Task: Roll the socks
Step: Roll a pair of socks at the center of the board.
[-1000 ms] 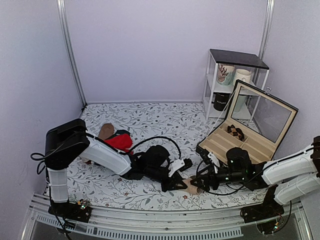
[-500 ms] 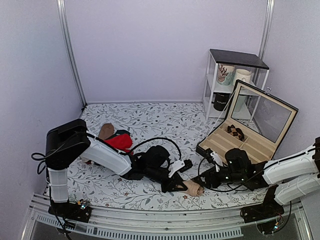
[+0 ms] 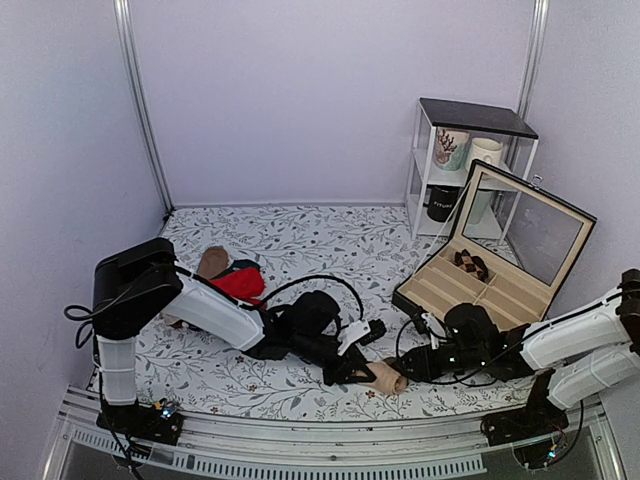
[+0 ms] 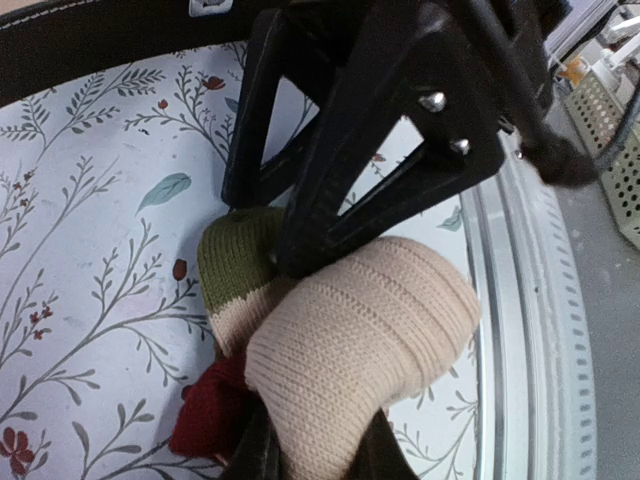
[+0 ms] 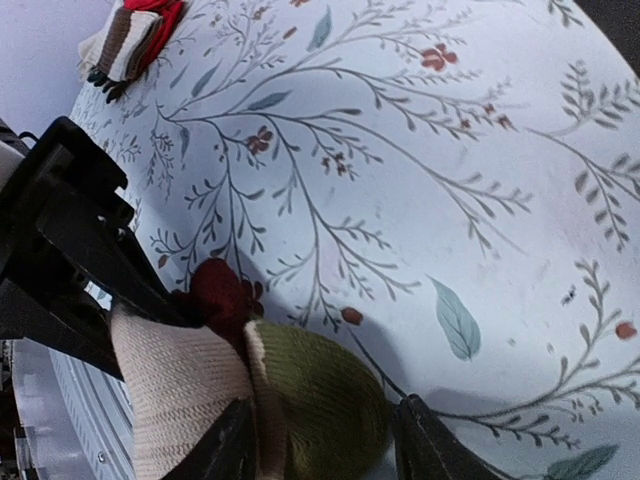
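Rolled socks [image 3: 385, 377] lie near the desk's [image 3: 300, 240] front edge, axis along it, clamped by the left pincer [image 3: 357, 371]; the right pincer [image 3: 407, 368], jaws apart, straddles their olive right-hand end.

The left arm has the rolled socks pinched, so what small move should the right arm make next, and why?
Probably close the right gripper on the olive cuff end. Its jaws stand open on either side of that end, while the left gripper clamps the tan roll of the socks, so the bundle should hold steady.
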